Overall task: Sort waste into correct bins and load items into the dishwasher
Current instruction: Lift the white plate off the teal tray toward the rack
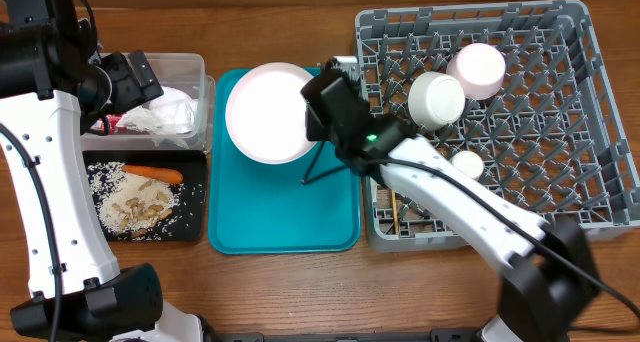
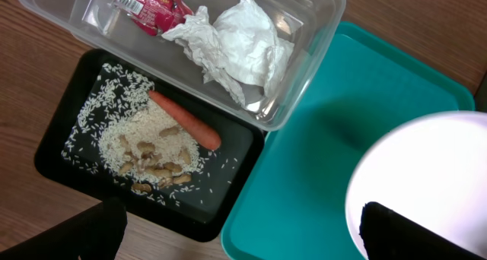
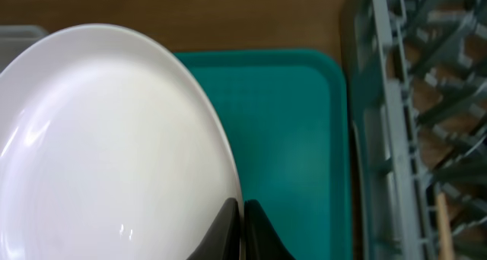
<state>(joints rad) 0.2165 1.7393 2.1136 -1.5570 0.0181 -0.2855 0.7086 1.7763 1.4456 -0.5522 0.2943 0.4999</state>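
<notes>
Possibly lettering on wrapper (image 2: 144,1), unreadable

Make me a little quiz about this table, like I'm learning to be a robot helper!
1. True or false: the carrot lies on the plate.
2. What is the right gripper pinching? A cup, B plate, C chopsticks.
3. Which colour is the flat tray below the plate?
Key: 1 false, it lies in the black tray. 2 B. 3 teal.
</notes>
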